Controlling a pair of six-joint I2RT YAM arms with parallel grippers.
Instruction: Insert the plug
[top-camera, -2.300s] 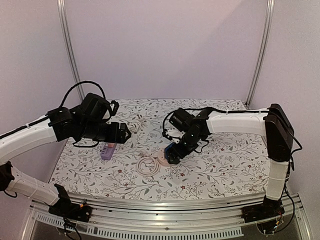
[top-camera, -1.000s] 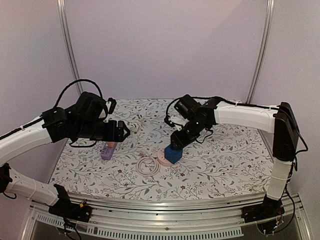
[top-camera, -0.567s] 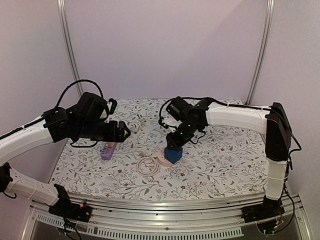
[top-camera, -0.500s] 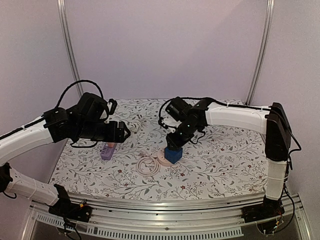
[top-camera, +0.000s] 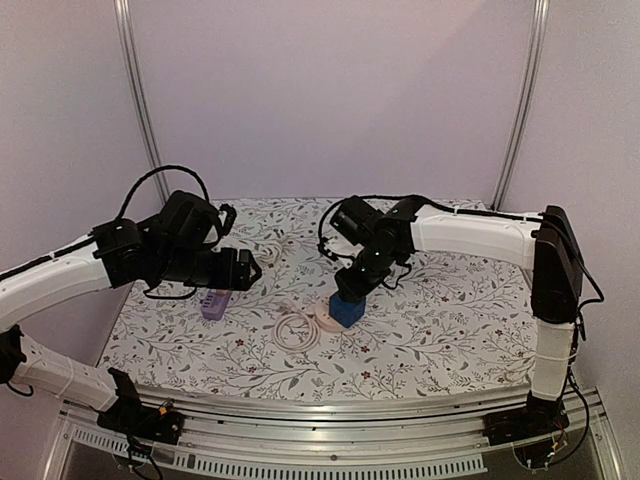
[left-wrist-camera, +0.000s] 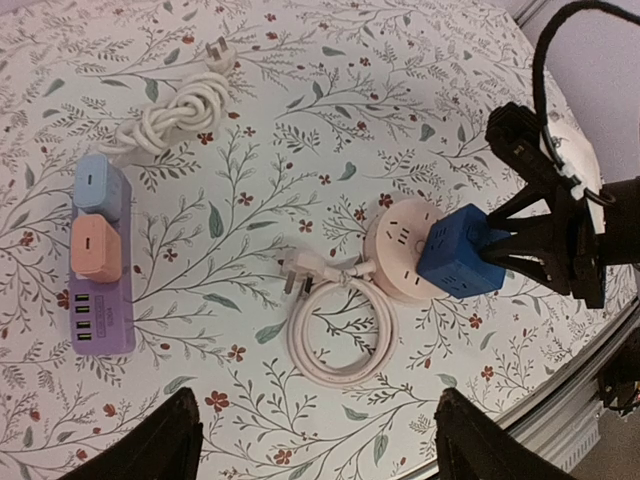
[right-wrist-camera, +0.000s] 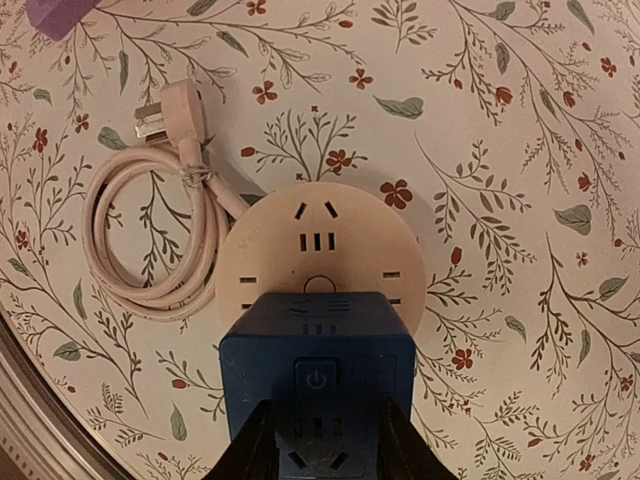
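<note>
While the round socket (right-wrist-camera: 320, 240) lies flat on the floral table (top-camera: 450, 330), the blue cube plug (right-wrist-camera: 317, 370) sits on one side of its face; whether its pins are seated I cannot tell. The cube is deep blue, with a power symbol and socket slots on top, seen best from the right wrist. The right gripper (right-wrist-camera: 325, 425) hangs over the cube with its jaws narrow, and I cannot tell whether they grip it. A pink coiled cord (left-wrist-camera: 335, 320) runs from the round socket and lies against it. The left wrist view shows the purple power strip (left-wrist-camera: 95, 300), well apart from the round socket, holding a blue adapter (left-wrist-camera: 98, 182) and an orange adapter (left-wrist-camera: 97, 247). The left gripper (left-wrist-camera: 320, 450) hovers spread wide and empty
</note>
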